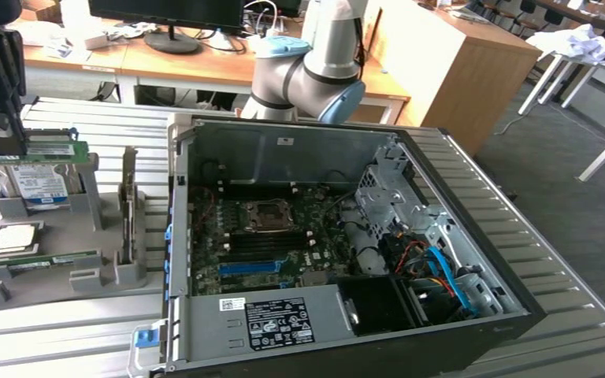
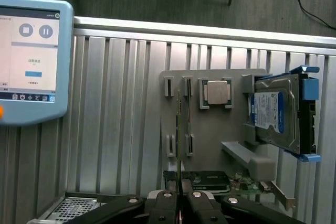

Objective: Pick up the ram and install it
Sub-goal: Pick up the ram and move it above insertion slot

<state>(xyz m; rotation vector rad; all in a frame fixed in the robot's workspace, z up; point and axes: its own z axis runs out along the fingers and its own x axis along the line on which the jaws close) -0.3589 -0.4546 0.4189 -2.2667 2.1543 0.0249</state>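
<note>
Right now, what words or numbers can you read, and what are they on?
No words can be read.
Screen: stop and pause signs; its text is blurred.
Hard drive: label too blurred.
Power supply: label too small.
Ram: label too small.

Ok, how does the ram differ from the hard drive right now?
The ram is a thin green stick; the hard drive is a thicker block with a blue label. The ram is clamped in the shut jaws of the gripper; the hard drive sits in the grey holder, untouched. Both are outside the computer case, on the exterior view's left.
</note>
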